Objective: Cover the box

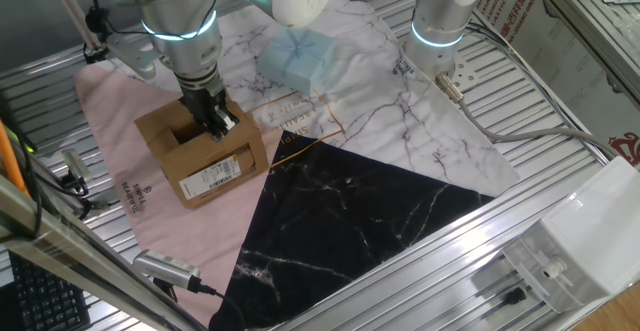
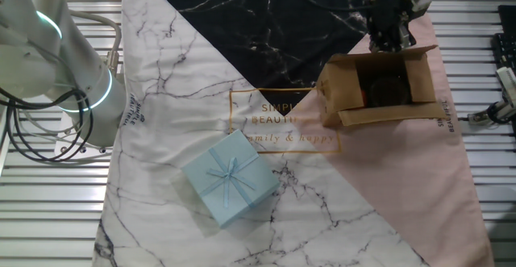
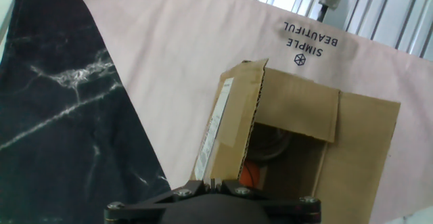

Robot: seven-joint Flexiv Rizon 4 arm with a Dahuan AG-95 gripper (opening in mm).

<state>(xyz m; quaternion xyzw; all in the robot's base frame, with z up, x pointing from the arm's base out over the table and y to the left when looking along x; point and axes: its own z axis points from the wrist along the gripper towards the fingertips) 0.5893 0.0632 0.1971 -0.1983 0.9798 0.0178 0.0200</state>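
cardboard box point(image 1: 205, 156): on pink part of cloth point(image 1: 120, 121), flaps open | end effector point(image 1: 215, 118): at box's top edge, finger spread cannot be told | pale blue gift package point(image 2: 230, 178): well apart on white marble area

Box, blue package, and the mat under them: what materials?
The box: brown corrugated cardboard, matte, with raw flap edges and a white printed label. Blue package: smooth pale blue wrap, probably paper, with a ribbon bow. Mat: looks like thin printed cloth, since it wrinkles; the marble pattern is only print.
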